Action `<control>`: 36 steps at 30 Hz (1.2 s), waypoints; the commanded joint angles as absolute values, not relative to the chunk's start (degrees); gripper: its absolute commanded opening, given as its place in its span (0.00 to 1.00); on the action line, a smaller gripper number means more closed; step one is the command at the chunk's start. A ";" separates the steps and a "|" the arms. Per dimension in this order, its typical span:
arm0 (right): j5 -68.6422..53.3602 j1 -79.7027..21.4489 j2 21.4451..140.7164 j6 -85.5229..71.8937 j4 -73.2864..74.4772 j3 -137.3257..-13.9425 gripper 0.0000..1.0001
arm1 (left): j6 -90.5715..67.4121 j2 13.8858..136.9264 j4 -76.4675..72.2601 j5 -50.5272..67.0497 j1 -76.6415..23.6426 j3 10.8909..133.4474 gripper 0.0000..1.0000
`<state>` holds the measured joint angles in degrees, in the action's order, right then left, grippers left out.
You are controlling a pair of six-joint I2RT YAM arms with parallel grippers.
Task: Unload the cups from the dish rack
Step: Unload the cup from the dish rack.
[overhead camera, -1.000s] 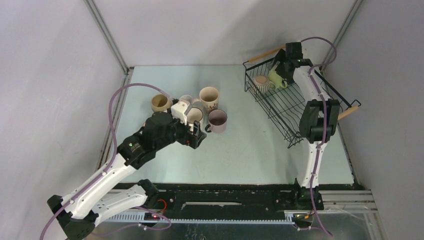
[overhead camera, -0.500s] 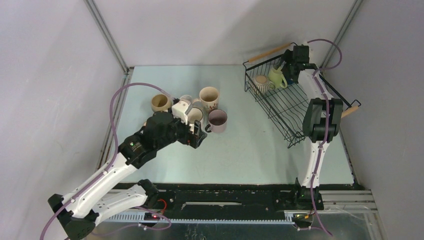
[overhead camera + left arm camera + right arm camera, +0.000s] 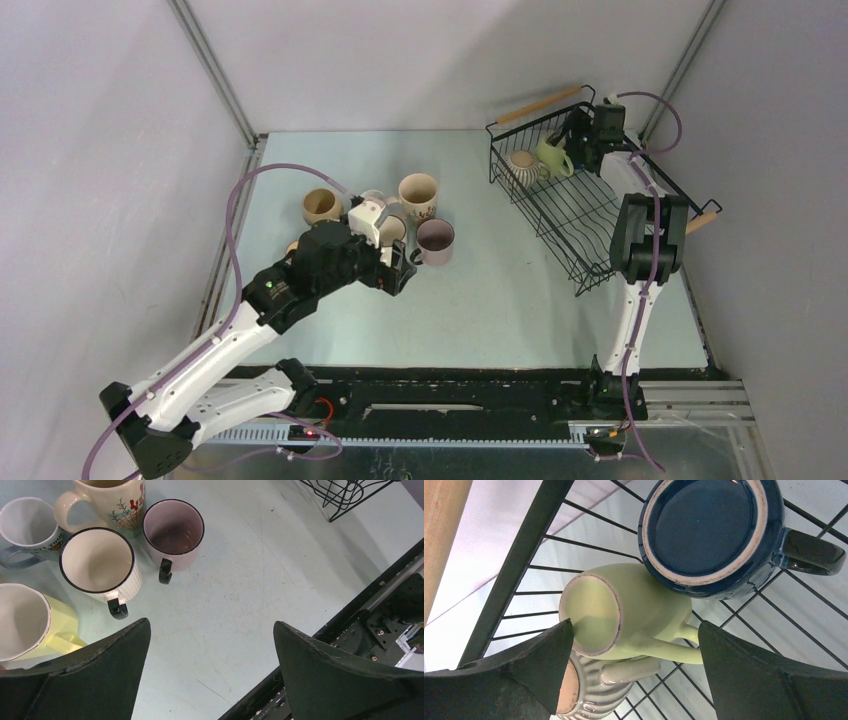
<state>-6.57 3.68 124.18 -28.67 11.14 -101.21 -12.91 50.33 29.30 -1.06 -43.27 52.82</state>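
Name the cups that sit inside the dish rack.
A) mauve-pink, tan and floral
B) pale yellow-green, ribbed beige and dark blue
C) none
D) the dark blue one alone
B: the right wrist view shows the pale yellow-green cup, the ribbed beige cup and the dark blue cup lying together on the wires of the dish rack.
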 commanded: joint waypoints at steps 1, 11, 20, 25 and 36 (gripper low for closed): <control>-8.55 3.31 122.05 -27.27 9.13 -98.81 1.00 | -11.43 50.49 27.16 -0.44 -43.17 51.48 1.00; -8.88 1.73 119.50 -25.96 7.39 -95.11 1.00 | -11.51 51.15 27.16 0.62 -43.16 51.59 1.00; -9.45 1.86 117.91 -26.72 6.26 -92.66 1.00 | -11.59 51.33 27.18 1.38 -43.24 51.59 1.00; -12.27 3.21 116.12 -28.65 3.03 -90.37 1.00 | -11.60 51.62 27.20 1.47 -43.19 51.68 1.00; -16.26 4.19 115.50 -28.54 0.51 -88.99 1.00 | -11.61 52.12 27.16 2.05 -43.18 51.76 1.00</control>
<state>-13.91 4.21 118.98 -28.91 2.52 -89.97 -12.91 52.18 28.77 0.89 -43.27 52.82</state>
